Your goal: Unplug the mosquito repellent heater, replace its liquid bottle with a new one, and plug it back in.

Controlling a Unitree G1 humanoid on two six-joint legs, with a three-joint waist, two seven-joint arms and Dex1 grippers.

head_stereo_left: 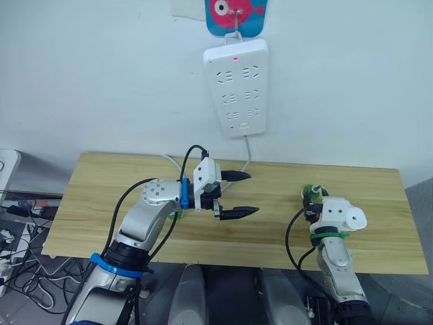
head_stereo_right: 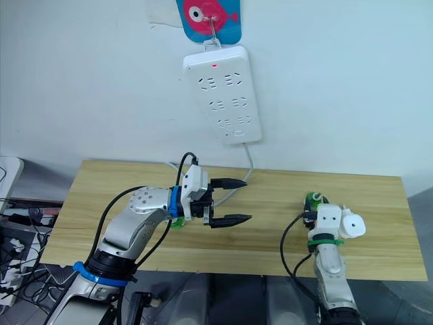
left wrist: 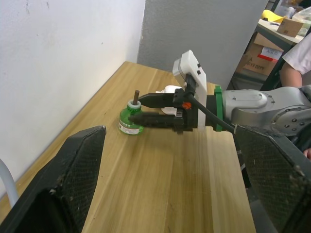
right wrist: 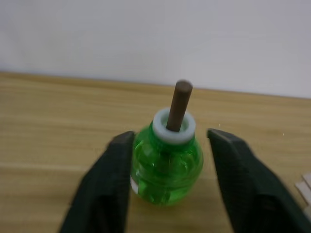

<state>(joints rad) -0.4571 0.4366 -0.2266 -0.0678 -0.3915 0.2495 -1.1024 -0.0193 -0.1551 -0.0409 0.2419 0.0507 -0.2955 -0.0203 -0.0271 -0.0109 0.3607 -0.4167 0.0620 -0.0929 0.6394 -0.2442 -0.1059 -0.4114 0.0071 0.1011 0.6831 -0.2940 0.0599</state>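
Evidently the right gripper (right wrist: 170,140) has its two black fingers spread to either side of a green bottle (right wrist: 167,160), one finger at its flank and the other just clear, so nothing is clamped yet. That bottle stands upright on the table (head_stereo_left: 379,196), below and to the right of the power strip (head_stereo_left: 237,84) on the wall. I judge it light, hard and slick, and its brown wick looks breakable, so the round belly is the place to grip.

Just beyond that gripper shows a small white rounded piece, probably the heater (left wrist: 169,90). It would be light, stiff plastic, best held by its sides and away from the prongs.

Directly below the strip, the left gripper (head_stereo_left: 252,193) hovers wide open and empty.

Counted: one strip with no plug in it, one likely heater, and one bottle for certain. A green glimpse (head_stereo_right: 177,224) behind the left wrist may be a second.
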